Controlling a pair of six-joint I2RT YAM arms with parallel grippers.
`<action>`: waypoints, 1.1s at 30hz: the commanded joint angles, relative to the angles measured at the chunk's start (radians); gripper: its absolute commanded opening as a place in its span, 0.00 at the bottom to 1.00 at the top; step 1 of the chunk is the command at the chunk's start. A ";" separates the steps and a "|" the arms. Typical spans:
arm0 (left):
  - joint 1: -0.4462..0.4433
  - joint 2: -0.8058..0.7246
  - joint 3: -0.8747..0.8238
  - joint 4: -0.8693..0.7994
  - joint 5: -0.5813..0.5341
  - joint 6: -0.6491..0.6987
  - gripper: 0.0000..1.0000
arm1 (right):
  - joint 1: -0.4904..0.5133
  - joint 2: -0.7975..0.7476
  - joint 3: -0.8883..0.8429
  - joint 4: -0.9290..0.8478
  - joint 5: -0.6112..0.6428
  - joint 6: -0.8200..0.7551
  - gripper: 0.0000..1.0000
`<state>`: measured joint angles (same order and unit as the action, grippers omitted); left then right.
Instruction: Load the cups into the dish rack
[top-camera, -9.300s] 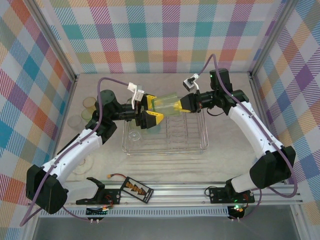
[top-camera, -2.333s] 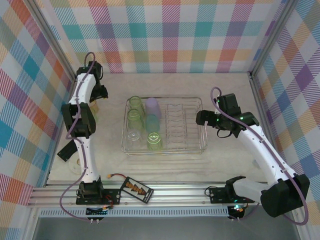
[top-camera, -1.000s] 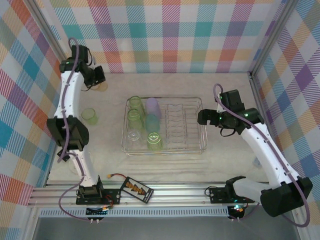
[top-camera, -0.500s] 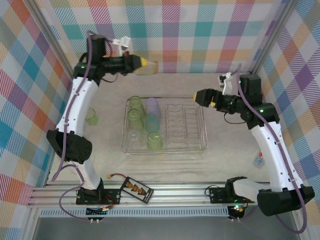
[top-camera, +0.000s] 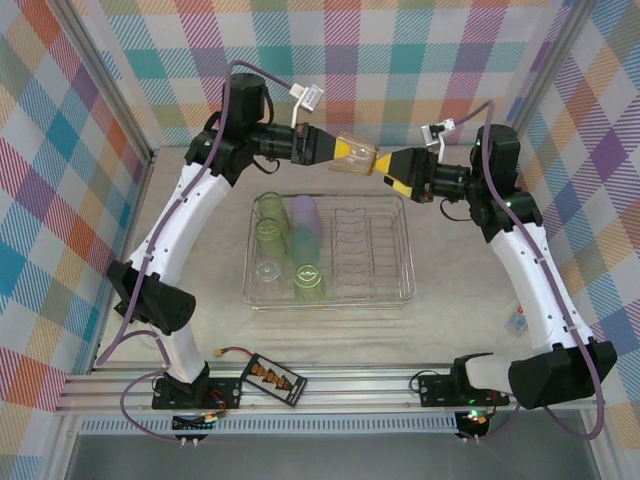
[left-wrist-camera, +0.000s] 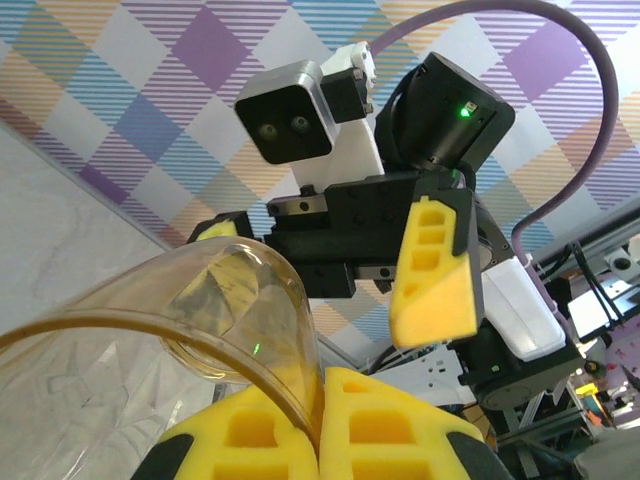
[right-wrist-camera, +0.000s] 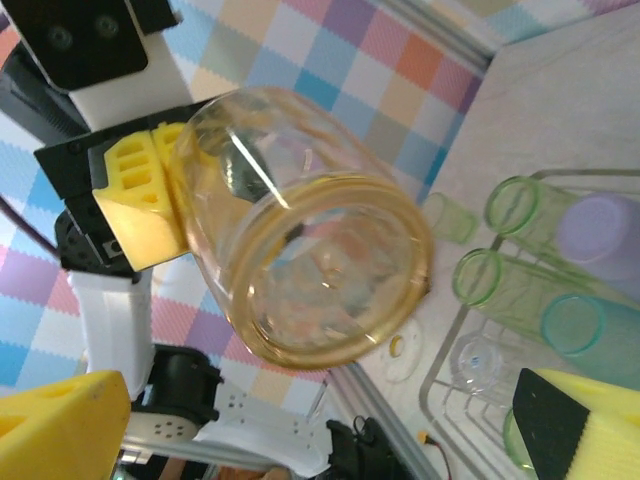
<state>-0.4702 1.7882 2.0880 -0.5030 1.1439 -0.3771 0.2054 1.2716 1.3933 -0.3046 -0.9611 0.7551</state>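
A yellowish cup (top-camera: 362, 163) hangs on its side in the air above the back edge of the dish rack (top-camera: 405, 250). My left gripper (top-camera: 350, 153) is shut on its rim (left-wrist-camera: 300, 400), one yellow pad inside the wall and one outside. My right gripper (top-camera: 392, 166) faces it from the right, open, with the cup's base (right-wrist-camera: 330, 290) just ahead of its spread fingers (right-wrist-camera: 60, 425). In the rack's left half stand two light green cups (top-camera: 270, 207), a lilac one (top-camera: 306, 212), a teal one (top-camera: 305, 245), a clear one (top-camera: 267, 270) and another green one (top-camera: 310, 283).
The rack's right half (top-camera: 365, 245) holds bare wire dividers. A light green cup (right-wrist-camera: 450, 215) stands on the table left of the rack. A flat black box with orange marks (top-camera: 273, 377) lies by the front rail. A small clear item (top-camera: 517, 320) sits at the right. Plaid walls close three sides.
My left arm has swung right, carrying the yellowish cup from the back left to above the rack's back edge. My right gripper has moved left to meet it, still open.
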 joint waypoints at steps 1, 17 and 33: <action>-0.032 -0.037 0.011 0.063 0.040 0.022 0.00 | 0.033 0.012 0.018 0.091 -0.063 0.021 0.99; -0.076 -0.084 -0.069 0.117 0.069 0.045 0.00 | 0.040 0.062 0.038 0.245 -0.030 0.033 0.96; -0.076 -0.077 -0.053 0.049 -0.001 0.130 0.00 | 0.068 0.055 0.016 0.256 -0.043 0.070 0.89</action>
<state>-0.5365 1.7359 2.0193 -0.4507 1.1587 -0.2859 0.2619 1.3308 1.3945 -0.0536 -0.9874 0.8303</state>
